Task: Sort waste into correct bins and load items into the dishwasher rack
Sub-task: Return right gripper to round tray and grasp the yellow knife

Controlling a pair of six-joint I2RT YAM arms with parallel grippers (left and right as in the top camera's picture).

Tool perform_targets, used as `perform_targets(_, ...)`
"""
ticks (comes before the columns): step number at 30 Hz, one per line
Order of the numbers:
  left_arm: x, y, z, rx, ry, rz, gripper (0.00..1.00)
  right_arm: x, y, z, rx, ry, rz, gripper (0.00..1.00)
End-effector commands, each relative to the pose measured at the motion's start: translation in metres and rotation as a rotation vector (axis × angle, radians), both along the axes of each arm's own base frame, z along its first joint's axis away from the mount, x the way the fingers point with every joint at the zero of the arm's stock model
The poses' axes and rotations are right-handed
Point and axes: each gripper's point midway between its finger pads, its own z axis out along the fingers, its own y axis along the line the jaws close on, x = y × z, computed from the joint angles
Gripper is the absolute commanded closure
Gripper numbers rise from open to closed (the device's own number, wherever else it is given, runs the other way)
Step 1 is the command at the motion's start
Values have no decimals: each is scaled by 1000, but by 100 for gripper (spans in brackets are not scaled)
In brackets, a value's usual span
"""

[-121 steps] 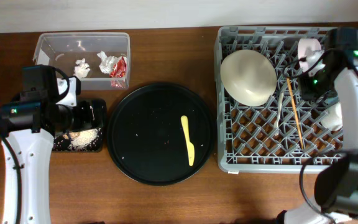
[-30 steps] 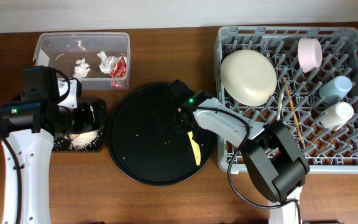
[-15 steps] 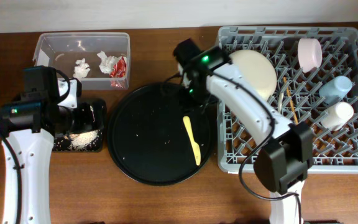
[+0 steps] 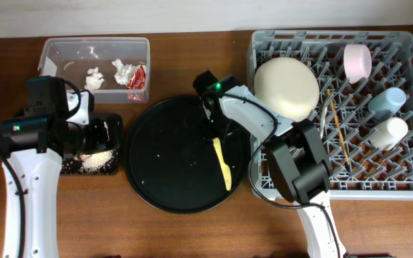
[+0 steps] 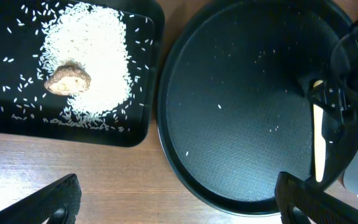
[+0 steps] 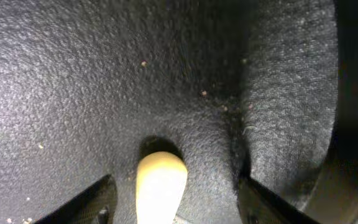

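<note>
The yellow knife (image 4: 221, 163) lies on the right side of the large round black tray (image 4: 167, 168). My right gripper (image 4: 216, 131) is open at the knife's far end. In the right wrist view its fingers (image 6: 178, 208) straddle the knife's rounded tip (image 6: 160, 180). My left gripper (image 4: 110, 132) is open and empty over the shallow black tray (image 4: 70, 166), which holds rice grains (image 5: 89, 56) and a brown lump (image 5: 68, 79). The clear tub (image 4: 56, 54) holds tissue wads (image 4: 92, 77) and a red wrapper (image 4: 139, 74). The grey rack (image 4: 264, 183) holds the cream bowl (image 4: 287, 87), pink bowl (image 4: 357, 61), blue cup (image 4: 389, 100), white cup (image 4: 387, 132), chopsticks (image 4: 340, 135) and fork (image 4: 325, 120).
The round tray carries a few stray grains (image 5: 219, 107). The rack's left wall stands right beside the round tray's right rim. The knife also shows in the left wrist view (image 5: 319, 146), with the right arm (image 5: 347, 74) above it.
My right arm left the rack and came to the round tray; its gripper now sits low at the knife's far end. The knife has shifted slightly. The left arm has not moved.
</note>
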Motion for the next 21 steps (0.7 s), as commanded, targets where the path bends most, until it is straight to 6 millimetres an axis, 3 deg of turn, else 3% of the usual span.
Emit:
perform_targets(1,-1,0,2,-12,-5,11,1,-15,0,-22,-20,31,23,41)
perform_targets(3,-1,0,2,-13,-5,11,1,-19,9,-23,-17,22,44,53)
perform_targets(6,-1,0,2,-12,-5,11,1,-18,3,-23,-72,3,5,62)
perform_targets(13,-1,0,2,-12,-5,11,1,-30,-4,-22,-101,55,-65,66)
perform_targets(15,-1,0,2,-12,-5,11,1,-28,-2,-21,-94,44,-64,67)
perform_targets(16,-1,0,2,-12,-5,11,1,-26,-1,-20,-90,39,-64,76)
perform_targets(21,-1,0,2,-12,-4,11,1,-18,4,-9,-72,14,-65,78)
